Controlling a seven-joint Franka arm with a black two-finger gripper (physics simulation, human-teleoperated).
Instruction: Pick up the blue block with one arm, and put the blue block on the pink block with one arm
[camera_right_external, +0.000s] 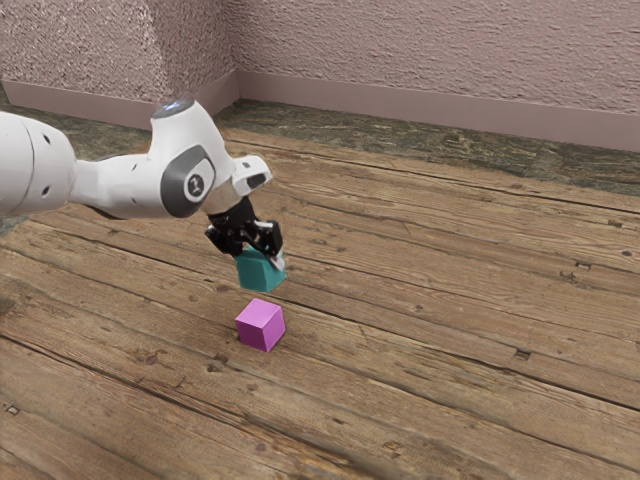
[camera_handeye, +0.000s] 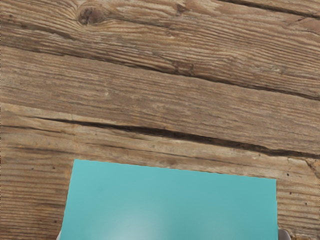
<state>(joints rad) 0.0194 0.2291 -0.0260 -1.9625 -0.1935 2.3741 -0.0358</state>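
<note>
- Wooden planks (camera_right_external: 450, 330) form the table in the exterior view. The blue block (camera_right_external: 260, 272) hangs clear of them, clamped from two sides by the gripper (camera_right_external: 256, 252).
- The pink block (camera_right_external: 261, 325) rests on the planks at six o'clock from the held one, near but apart. The coming move looks like a short carry that way, then a descent.
- Both are cubes, so neither has a long axis. The blue block is slightly tilted, its faces not square with the pink block's.
- In the wrist view the blue block (camera_handeye: 170, 202) sits right under the hand, its far edge running nearly along the planks' (camera_handeye: 160, 100) grain.
</note>
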